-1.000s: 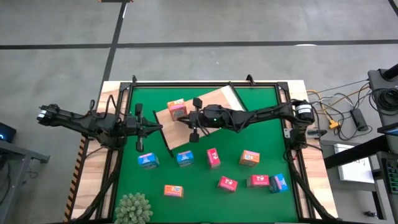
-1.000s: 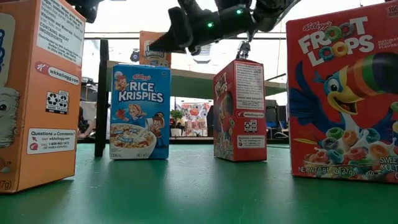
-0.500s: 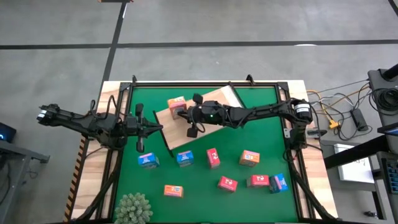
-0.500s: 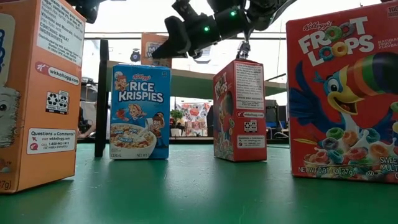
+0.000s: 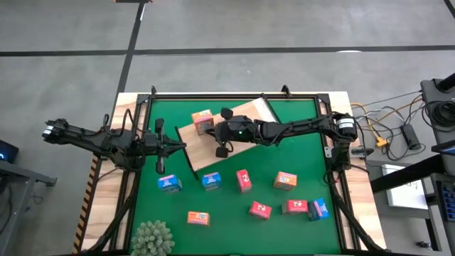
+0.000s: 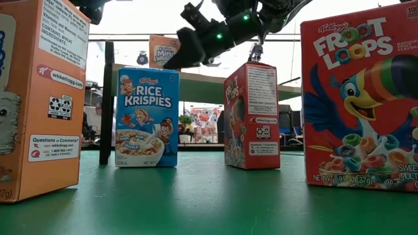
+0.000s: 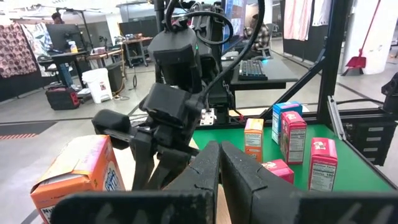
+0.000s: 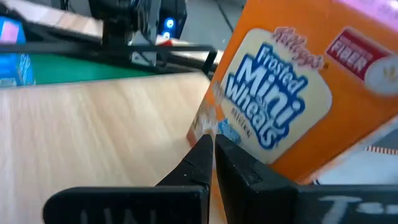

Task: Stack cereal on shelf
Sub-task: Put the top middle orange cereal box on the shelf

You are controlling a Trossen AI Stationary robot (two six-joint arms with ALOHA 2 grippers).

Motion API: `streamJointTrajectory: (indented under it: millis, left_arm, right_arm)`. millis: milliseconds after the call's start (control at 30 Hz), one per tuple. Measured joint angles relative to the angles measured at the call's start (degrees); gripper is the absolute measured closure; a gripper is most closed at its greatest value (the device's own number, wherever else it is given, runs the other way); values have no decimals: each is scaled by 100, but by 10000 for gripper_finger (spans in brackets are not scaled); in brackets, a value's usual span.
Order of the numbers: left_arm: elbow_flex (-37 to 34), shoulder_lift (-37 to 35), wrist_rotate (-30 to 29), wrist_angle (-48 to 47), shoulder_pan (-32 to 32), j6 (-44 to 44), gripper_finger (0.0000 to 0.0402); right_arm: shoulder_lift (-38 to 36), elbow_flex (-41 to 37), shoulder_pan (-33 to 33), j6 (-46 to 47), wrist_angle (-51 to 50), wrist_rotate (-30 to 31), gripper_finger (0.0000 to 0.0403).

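The right tool [image 5: 221, 132], fingers closed and empty, nudges the orange cereal box [image 5: 202, 122] on the shelf [image 5: 252, 112]; light, easily toppled cardboard, best pinched across its flat faces.

The right gripper [image 5: 222, 132] has nudged the orange box [image 5: 202, 121] slightly backward.

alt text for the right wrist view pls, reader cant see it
An orange Frosted Mini Wheats cereal box stands tilted in frame on the light-wood shelf board, right in front of the right gripper, whose two dark fingers sit close together. Behind the board is green mat and the other arm.
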Motion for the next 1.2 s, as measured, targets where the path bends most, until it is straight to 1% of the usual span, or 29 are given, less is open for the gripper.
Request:
streamJointTrajectory:
  millis: [233,433,500,733,833,933,1100,1200]
  left_arm:
    - [0,9,0,-9,0,-34,402]
    - [0,34,2,-12,-24,-242,402]
    - [0,37,4,-14,-26,-330,402]
    - [0,-62,4,-198,-26,-349,402]
    - [0,-135,4,-333,-26,-344,402]
    - [0,-201,5,-552,-31,-340,402]
    - [0,-295,4,-632,-31,-340,402]
    - [0,-350,6,-662,-31,-329,402]
  right_arm:
    - [-243,0,-14,7,-647,-30,394]
    - [-565,0,-16,4,-1038,-779,394]
    - [-700,-39,-5,6,-1182,-875,394]
    - [-1125,-221,-3,214,-1791,-888,394]
    - [-1172,-222,-47,420,-1906,-619,394]
    - [-1201,-223,-66,603,-1991,-136,394]
    - [-1232,-219,-76,1001,-1997,798,394]
    - [-1203,-219,-128,1155,-1828,1032,394]
